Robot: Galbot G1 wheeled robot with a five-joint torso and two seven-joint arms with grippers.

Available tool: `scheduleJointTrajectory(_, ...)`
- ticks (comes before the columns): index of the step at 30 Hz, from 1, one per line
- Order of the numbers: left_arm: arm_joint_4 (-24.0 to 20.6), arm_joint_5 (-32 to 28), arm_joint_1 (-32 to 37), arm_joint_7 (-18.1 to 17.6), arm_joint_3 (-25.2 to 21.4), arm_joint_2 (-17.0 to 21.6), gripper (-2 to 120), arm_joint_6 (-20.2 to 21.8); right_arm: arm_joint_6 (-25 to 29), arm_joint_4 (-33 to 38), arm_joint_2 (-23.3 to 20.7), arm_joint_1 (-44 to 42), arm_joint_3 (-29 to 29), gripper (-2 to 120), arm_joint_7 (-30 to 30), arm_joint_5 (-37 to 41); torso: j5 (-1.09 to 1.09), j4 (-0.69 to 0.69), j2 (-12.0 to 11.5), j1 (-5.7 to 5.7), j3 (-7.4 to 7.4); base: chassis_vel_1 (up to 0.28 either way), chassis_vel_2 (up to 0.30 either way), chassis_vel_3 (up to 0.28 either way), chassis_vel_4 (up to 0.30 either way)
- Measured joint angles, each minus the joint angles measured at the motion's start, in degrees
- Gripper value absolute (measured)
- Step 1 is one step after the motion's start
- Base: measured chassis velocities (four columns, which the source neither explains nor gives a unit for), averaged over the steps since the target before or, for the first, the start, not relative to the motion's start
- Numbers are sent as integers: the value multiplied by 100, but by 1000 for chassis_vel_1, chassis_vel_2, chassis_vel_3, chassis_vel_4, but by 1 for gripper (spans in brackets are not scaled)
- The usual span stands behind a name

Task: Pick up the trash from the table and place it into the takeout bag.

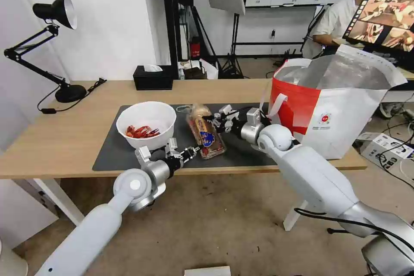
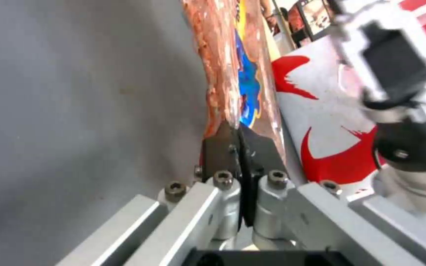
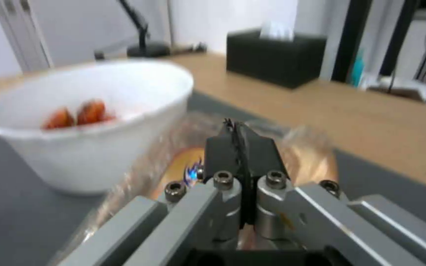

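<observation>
Head view, centre of frame: we see the bagged bun (image 1: pixel 206 136) held tilted above the dark mat of the table (image 1: pixel 69 142), between the white bowl of shells (image 1: pixel 146 126) at left and the takeout bag (image 1: pixel 332 103) at right. Black tissue box (image 1: pixel 153 77) and desk lamp (image 1: pixel 56 47) sit behind. Left gripper (image 1: pixel 195 151) is pinched tight on the wrapper's near end; right gripper (image 1: pixel 215 121) is closed at its far side, though we cannot tell whether it grips the wrapper.
</observation>
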Motion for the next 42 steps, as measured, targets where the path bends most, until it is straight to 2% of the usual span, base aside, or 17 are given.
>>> scheduleJointTrajectory(10, -279, 11, 163, 20, -174, 262, 0, -16, 421, 1286, -666, -868, 725, 0, 894, 665, 0, 0, 0, 0, 0, 0, 0, 0, 0)
scheduleJointTrajectory(12, -386, 12, 189, 37, -248, 368, 0, -28, 450, 1784, -927, -1402, 1103, 8, 1068, 704, -1, 0, 0, 0, -1, 0, 0, 0, 0)
scheduleJointTrajectory(15, -458, 12, 190, 65, -301, 439, 0, -47, 458, 2113, -1060, -1854, 1394, 15, 1132, 708, 2, -1, 0, 0, -1, 0, 0, 0, 0)
scheduleJointTrajectory(16, -510, 13, 184, 104, -331, 498, 0, -73, 477, 2412, -1148, -2265, 1673, 22, 1176, 708, 0, -1, 0, 0, -1, 0, 0, 0, 0)
scheduleJointTrajectory(17, -510, 13, 184, 104, -331, 498, 0, -73, 477, 2412, -1148, -2265, 1673, 22, 1176, 708, 0, -1, 0, 0, -1, 0, 0, 0, 0)
scheduleJointTrajectory(20, -637, 12, 126, 170, -369, 637, 0, -101, 618, 2969, -1199, -3309, 2294, 37, 1233, 607, 0, -1, 0, -1, -1, 0, 0, 0, 0)
scheduleJointTrajectory(21, -637, 12, 126, 170, -369, 637, 0, -101, 618, 2969, -1199, -3309, 2294, 37, 1233, 607, 0, -1, 0, -1, -1, 0, 0, 0, 0)
scheduleJointTrajectory(23, -707, 12, 32, 215, -385, 714, 0, -109, 863, 3279, -1146, -4060, 2694, 46, 1234, 338, 0, -1, 0, -1, -1, 0, 0, 0, 0)
scheduleJointTrajectory(24, -707, 12, 32, 215, -385, 714, 0, -109, 863, 3279, -1146, -4060, 2694, 46, 1234, 338, 0, -1, 0, -1, -1, 0, 0, 0, 0)
scheduleJointTrajectory(26, -750, 13, -110, 266, -390, 773, 0, -126, 1149, 3559, -1018, -4745, 3123, 58, 1244, 100, 1, 0, 0, -1, -1, 0, 0, 0, 0)
scheduleJointTrajectory(28, -764, 12, -161, 282, -375, 797, 0, -128, 1307, 3668, -964, -5016, 3296, 62, 1265, 19, -1, 0, 0, 0, -1, 0, 0, 0, 0)
scheduleJointTrajectory(30, -790, 12, -282, 339, -335, 851, 0, -139, 1716, 3849, -823, -5625, 3611, 73, 1297, -235, -1, 0, 1, -1, -1, 0, 0, 0, 0)
scheduleJointTrajectory(31, -790, 12, -282, 339, -335, 851, 0, -139, 1716, 3849, -823, -5625, 3611, 73, 1297, -235, -1, 0, 1, -1, -1, 0, 0, 0, 0)
scheduleJointTrajectory(34, -802, 35, -523, 392, -231, 892, 0, -179, 2136, 3918, -578, -6393, 3936, 88, 1280, -674, -1, -1, 0, -1, -1, 0, 0, 0, 0)
scheduleJointTrajectory(35, -802, 35, -523, 392, -231, 892, 0, -179, 2136, 3918, -578, -6393, 3936, 88, 1280, -674, -1, -1, 0, -1, -1, 0, 0, 0, 0)
scheduleJointTrajectory(38, -797, 157, -860, 507, -38, 909, 0, -265, 2403, 3820, -284, -6959, 4165, 98, 1156, -1210, 0, 0, 0, -1, 0, 0, 0, 0, 0)
scheduleJointTrajectory(42, -755, 311, -1308, 636, 233, 887, 0, -396, 2533, 3739, -25, -7369, 4272, 100, 1095, -1570, -1, 1, 1, 0, 0, 0, 0, 0, 0)
